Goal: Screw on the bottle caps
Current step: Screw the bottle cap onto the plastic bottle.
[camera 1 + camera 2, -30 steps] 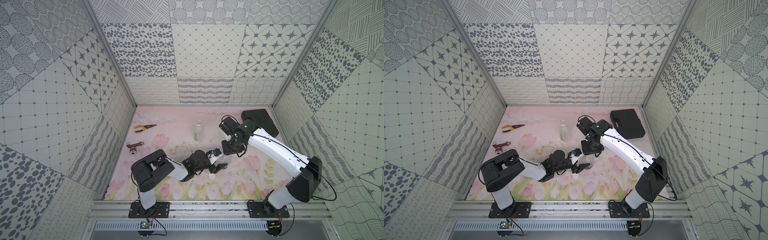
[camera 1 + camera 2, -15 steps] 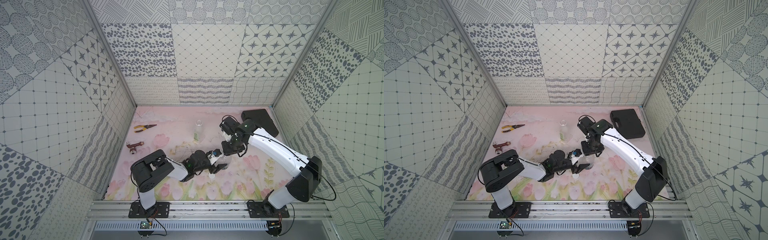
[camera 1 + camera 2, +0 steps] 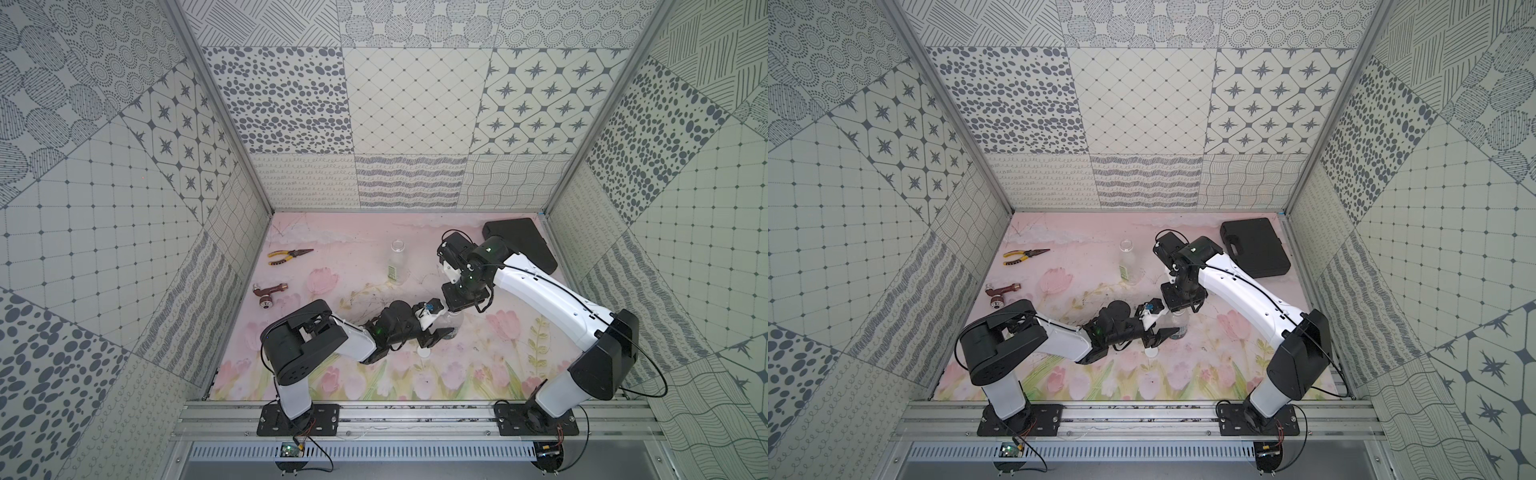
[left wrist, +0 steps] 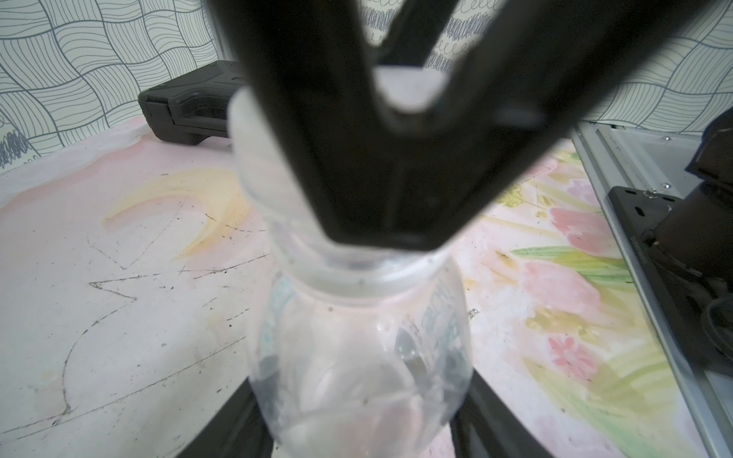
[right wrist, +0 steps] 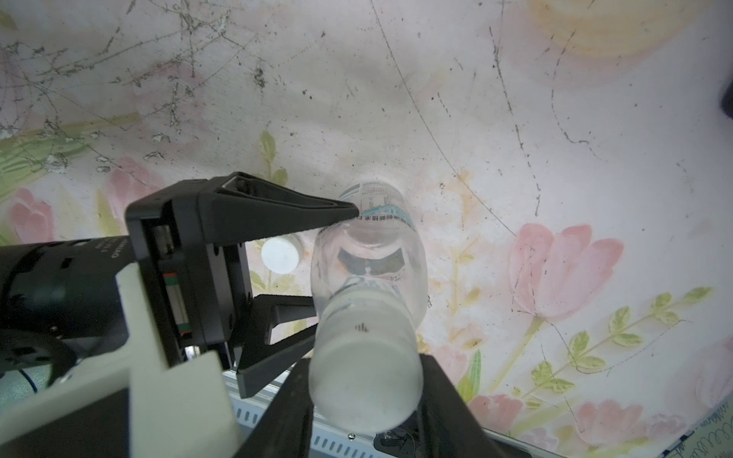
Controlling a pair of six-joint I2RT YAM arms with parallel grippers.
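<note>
Inspecting the short bottle (image 5: 369, 246) with the blue-white label first: it stands upright on the floral mat (image 3: 332, 249) near the middle of the cell, between the two arms. A white cap (image 5: 365, 380) sits at its mouth, and the right gripper (image 5: 367, 363), reaching down from above, is closed on that cap. I cannot tell from any view how far the cap is turned onto the thread, or whether it sits square. The cap is largely hidden behind the fingers in the left wrist view. The left gripper (image 5: 335, 269) reaches in from the side with its jaws either side of the bottle body. One fingertip (image 5: 345, 209) touches the label, but I cannot tell whether the pair clamps the bottle firmly.

Second cap (image 3: 424, 353): lying loose on the mat, just beside the left gripper and near the short bottle, untouched.

Tall bottle (image 3: 397, 259) with the small green label: upright toward the back, well apart from that cap, mouth open.

My assessment: capping of the short bottle is in hand and not shown finished. The tall bottle is wholly outstanding, with its cap to be picked up, carried over, placed and turned. Pliers (image 3: 289, 255) and a black case (image 3: 519, 241) lie clear of the work
</note>
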